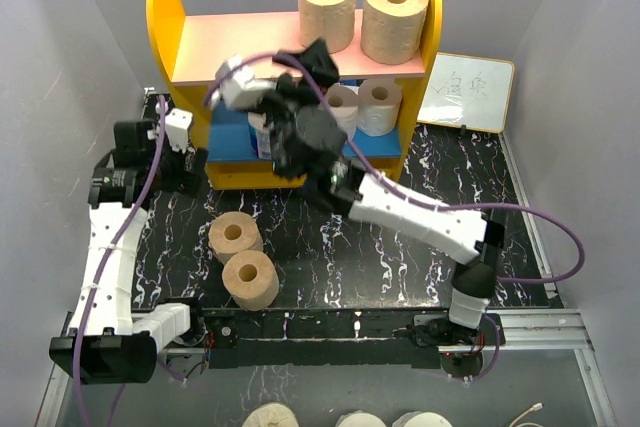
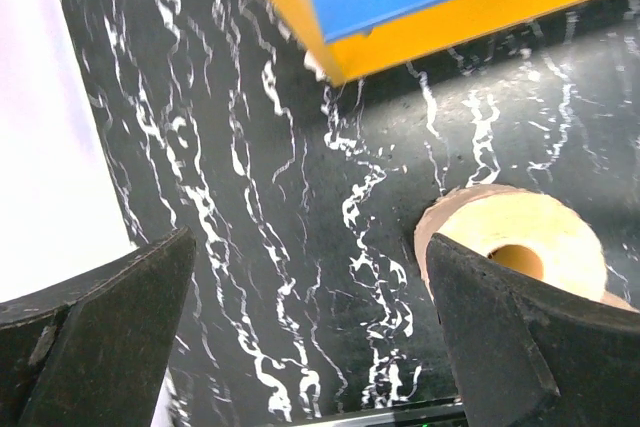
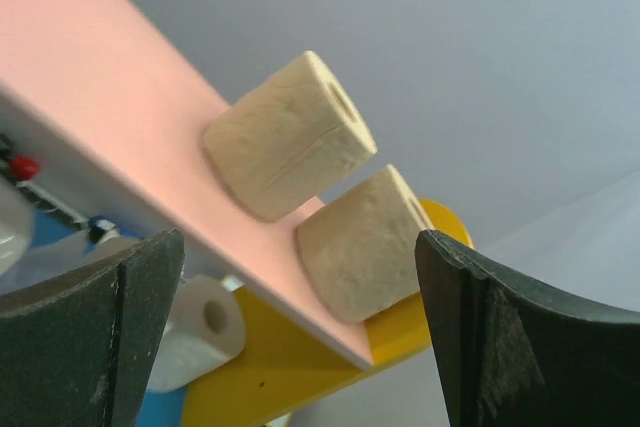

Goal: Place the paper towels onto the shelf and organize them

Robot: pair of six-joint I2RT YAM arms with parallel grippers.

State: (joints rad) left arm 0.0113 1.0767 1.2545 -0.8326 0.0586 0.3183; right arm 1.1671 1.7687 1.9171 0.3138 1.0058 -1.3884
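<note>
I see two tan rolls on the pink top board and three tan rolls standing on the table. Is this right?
Not quite: the top external view shows only two tan rolls on the table, not three. The pink top board does hold two.

Two tan rolls (image 3: 290, 142) sit side by side on the pink top board (image 3: 110, 117), tool (image 3: 297, 239) spread.

The left arm (image 1: 110, 267) is folded at lower left, the right arm (image 1: 420, 217) reaches to upper centre, and the left gripper (image 2: 308, 247) and right gripper (image 3: 298, 242) are both spread wide.
</note>
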